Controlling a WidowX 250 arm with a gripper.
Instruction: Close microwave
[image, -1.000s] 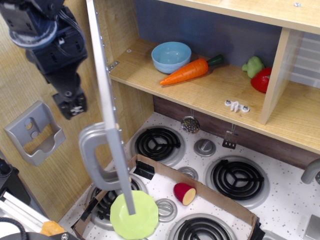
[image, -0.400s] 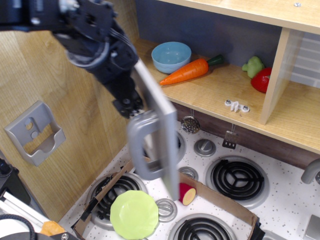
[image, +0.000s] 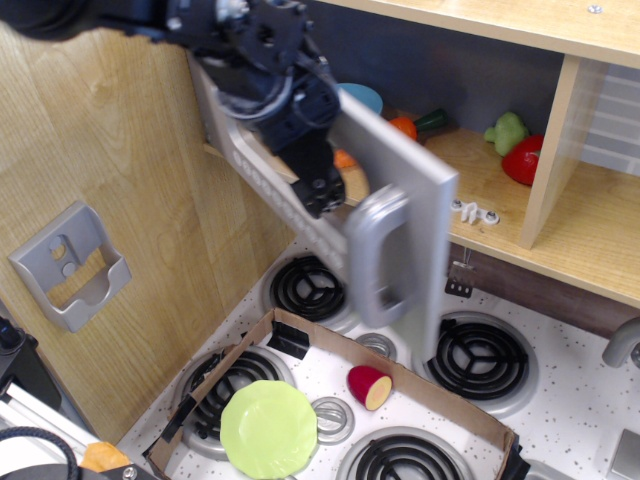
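The microwave is a wooden compartment (image: 480, 170) above the stove. Its silver-grey door (image: 400, 180) is half swung in, hinged at the left, with the curved grey handle (image: 375, 255) facing me. My black gripper (image: 322, 192) presses against the door's outer face just left of the handle. I cannot tell whether its fingers are open or shut. Inside, a blue bowl (image: 362, 95) and an orange carrot (image: 402, 125) are mostly hidden behind the door. A green and a red vegetable (image: 518, 148) lie further right.
A toy stove top (image: 480, 355) with black burners lies below. A cardboard tray (image: 400, 380) on it holds a green plate (image: 268, 430) and a red-yellow fruit piece (image: 368, 387). A grey wall holder (image: 70, 265) hangs on the left wooden panel.
My gripper has swept from the far left to the right, pushing the door from wide open to about half shut. The bowl and carrot have become mostly covered.
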